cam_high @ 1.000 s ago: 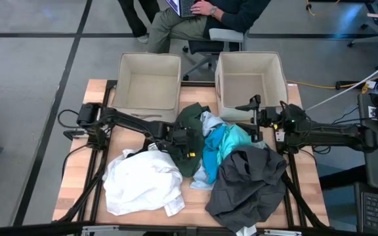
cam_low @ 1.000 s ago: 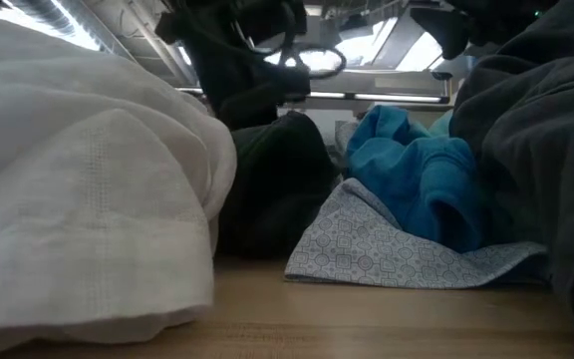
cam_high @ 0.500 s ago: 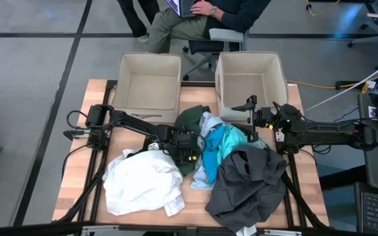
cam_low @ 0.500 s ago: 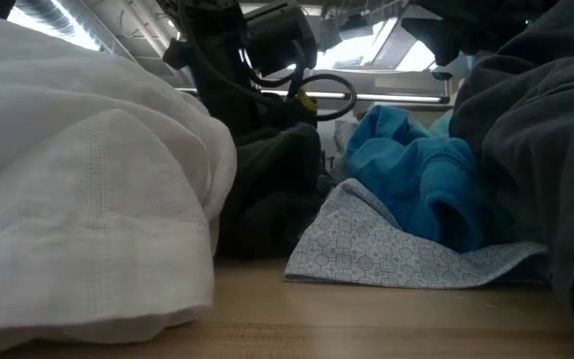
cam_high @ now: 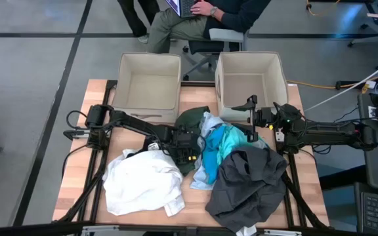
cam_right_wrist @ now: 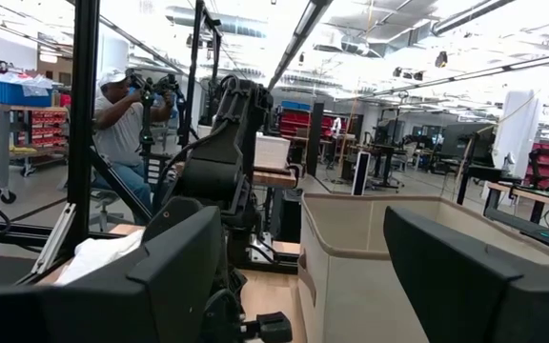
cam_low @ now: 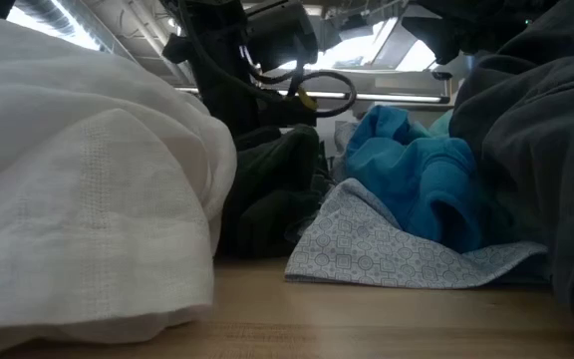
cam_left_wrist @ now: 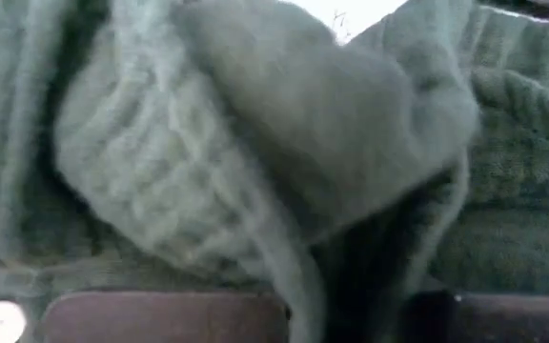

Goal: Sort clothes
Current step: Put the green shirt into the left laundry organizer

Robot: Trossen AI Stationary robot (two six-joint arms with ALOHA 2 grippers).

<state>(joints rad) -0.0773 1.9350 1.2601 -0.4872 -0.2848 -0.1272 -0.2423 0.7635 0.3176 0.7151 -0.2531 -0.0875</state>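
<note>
The clothes lie heaped on the table's near half. The white garment (cam_high: 143, 183) is at the left and the dark grey one (cam_high: 251, 187) at the right. Between them are the dark green knit (cam_high: 192, 121), the turquoise piece (cam_high: 220, 145) and the pale blue one (cam_low: 387, 249). My left gripper (cam_high: 192, 154) reaches in from the table's left, is sunk into the dark green garment's near part, and is shut on it. My right gripper (cam_high: 251, 120) hangs open above the pile's far right, level with the right bin, with nothing between its fingers (cam_right_wrist: 160, 276). My left gripper pinches a raised fold of the dark green garment (cam_left_wrist: 313, 276) between its two fingers (cam_left_wrist: 160, 319). It comes steeply from above, slanting in from the table's left. The bunched knit fills the wrist view. The rest of the garment (cam_low: 267, 199) lies on the table against the white one.
Two beige fabric bins stand side by side at the table's far edge, the left bin (cam_high: 148, 85) and the right bin (cam_high: 251, 82). A person sits on a chair (cam_high: 202, 19) just beyond them. Bare wood shows along the near edge (cam_low: 367, 319).
My left gripper has sunk down onto the dark green garment. The garment's rounded top has gathered into a bunched fold under the gripper; the rest of the pile has stayed put.
</note>
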